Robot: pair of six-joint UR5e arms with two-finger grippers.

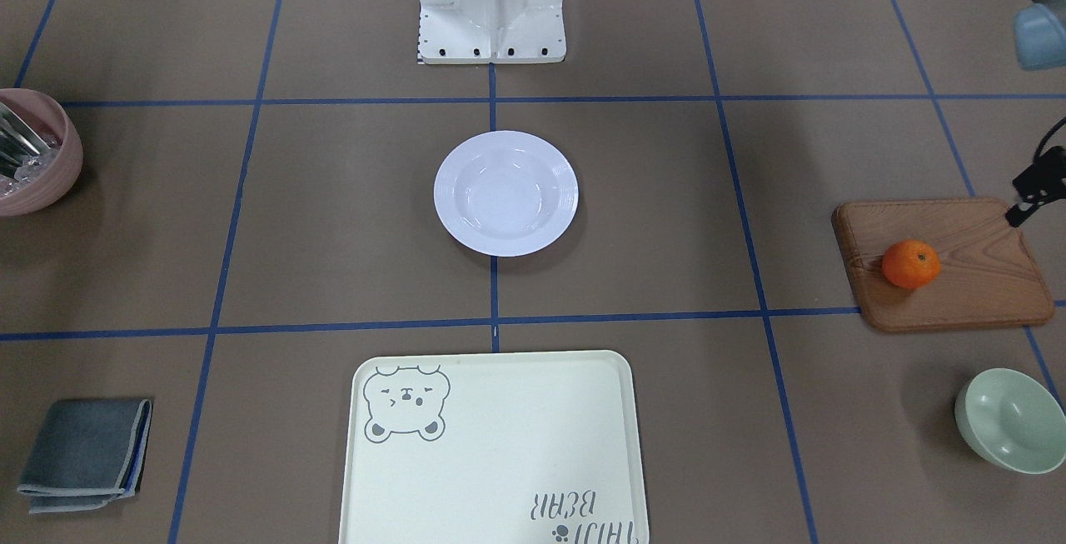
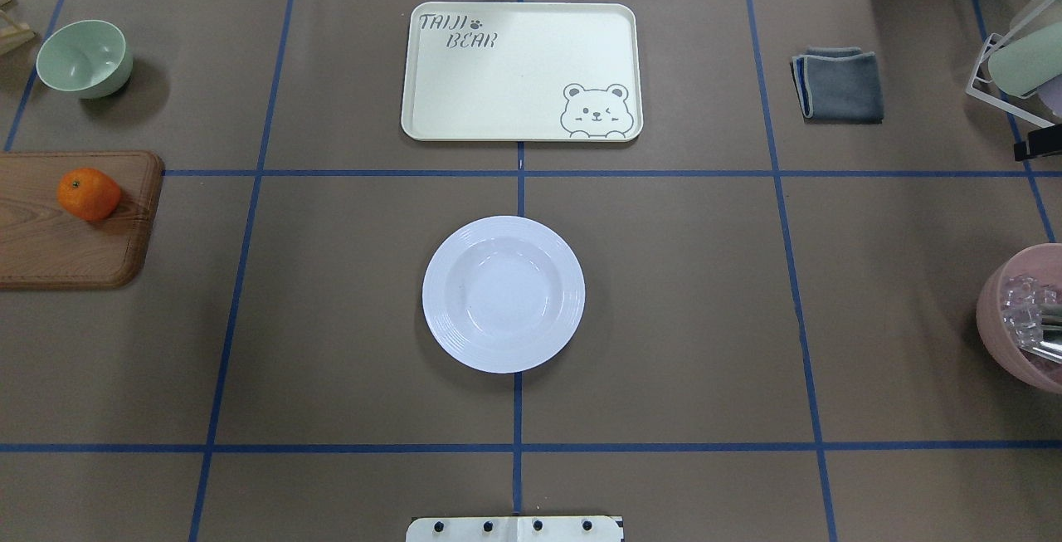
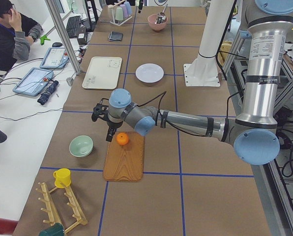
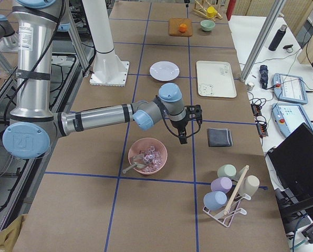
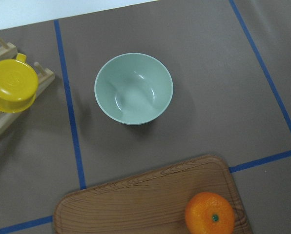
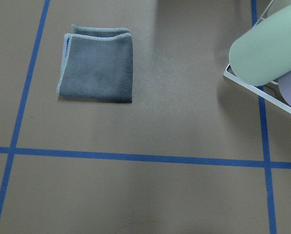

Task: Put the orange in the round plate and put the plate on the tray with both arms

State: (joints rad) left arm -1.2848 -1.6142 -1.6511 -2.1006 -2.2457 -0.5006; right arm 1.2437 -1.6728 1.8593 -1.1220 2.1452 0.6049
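Observation:
The orange (image 1: 910, 264) lies on a brown wooden board (image 1: 974, 277) at the table's end on my left; it also shows low in the left wrist view (image 5: 210, 214). My left gripper (image 1: 1028, 198) hovers just beside the board and above the orange (image 3: 122, 139), fingers spread, holding nothing. In the middle of the table sits the white round plate (image 2: 503, 293) with nothing in it. Beyond it lies the cream tray (image 2: 514, 77), bare. My right gripper (image 4: 190, 126) hangs open over the table between a pink bowl and a grey cloth.
A pale green bowl (image 2: 85, 56) stands past the board, with a yellow mug (image 5: 11, 87) on a wooden rack nearby. The pink bowl (image 2: 1008, 318), grey cloth (image 2: 838, 84) and cup rack (image 2: 1020, 69) are on the right. The white base block (image 1: 491, 2) is on the near side of the plate.

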